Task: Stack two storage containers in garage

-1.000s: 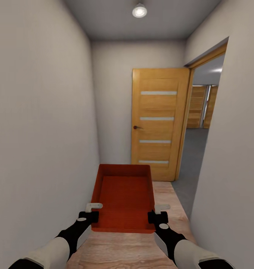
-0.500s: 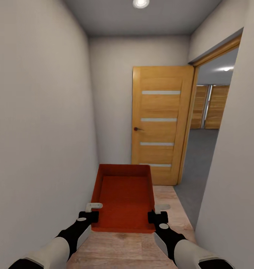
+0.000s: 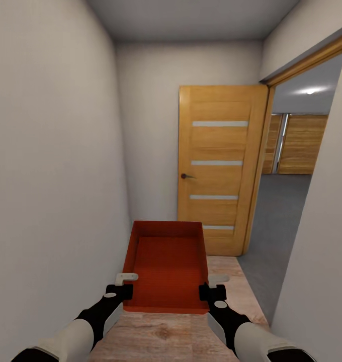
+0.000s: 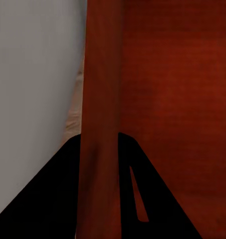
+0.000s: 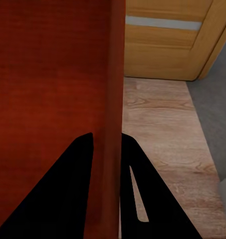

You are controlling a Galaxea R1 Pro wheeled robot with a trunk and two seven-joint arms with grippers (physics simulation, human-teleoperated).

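Head view: white corridor walls [image 3: 55,176] flank an open wooden door [image 3: 219,168] straight ahead, with grey concrete floor [image 3: 276,221] past the doorway to that door's right. Nearer than the door, held above the wood planks [image 3: 166,337], one orange-red storage container [image 3: 166,266] is carried, left pincer [image 3: 121,284] clenched on its left wall, right pincer [image 3: 214,285] clenched on its right wall.

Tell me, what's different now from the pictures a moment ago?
The robot has rolled forward along the hallway: the wooden door and the doorway to the grey floor look nearer, and the ceiling lamp has slid out of view. The left gripper and right gripper still clamp the orange container the same way.
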